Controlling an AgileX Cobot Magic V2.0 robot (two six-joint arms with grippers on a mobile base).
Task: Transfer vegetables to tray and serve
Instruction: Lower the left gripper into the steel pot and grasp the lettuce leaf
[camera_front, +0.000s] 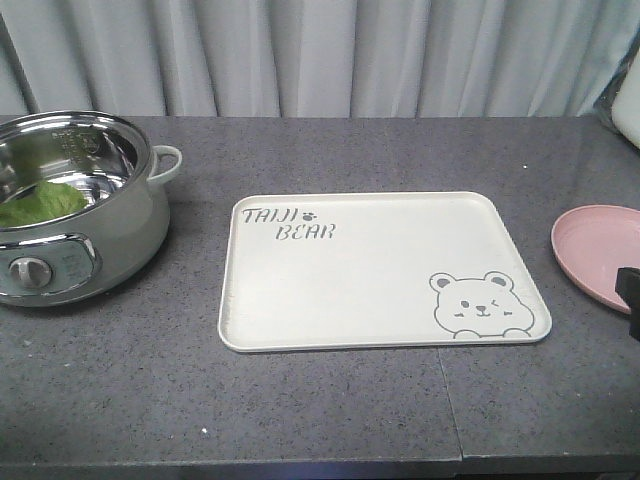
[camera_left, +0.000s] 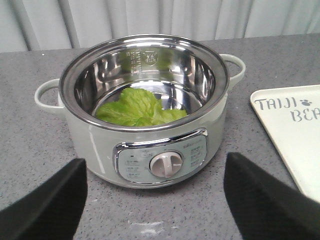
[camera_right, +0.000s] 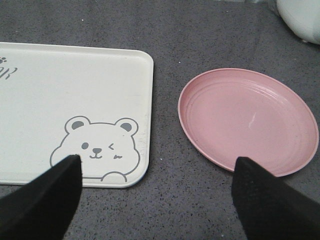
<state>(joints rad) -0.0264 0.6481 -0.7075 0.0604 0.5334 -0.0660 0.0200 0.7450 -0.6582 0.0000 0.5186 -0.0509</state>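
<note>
Splayed left hand (camera_left: 155, 160), pot wall (camera_left: 95, 145) between it and lettuce (camera_left: 135, 107)

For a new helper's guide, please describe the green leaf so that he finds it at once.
On the dark grey countertop, look to the left end for the pale green electric pot with a shiny steel bowl. In that bowl lies the frilly bright green lettuce leaf. It is the only leafy thing; the cream-white rectangular plastic tray and the round pink plate nearby hold nothing.
</note>
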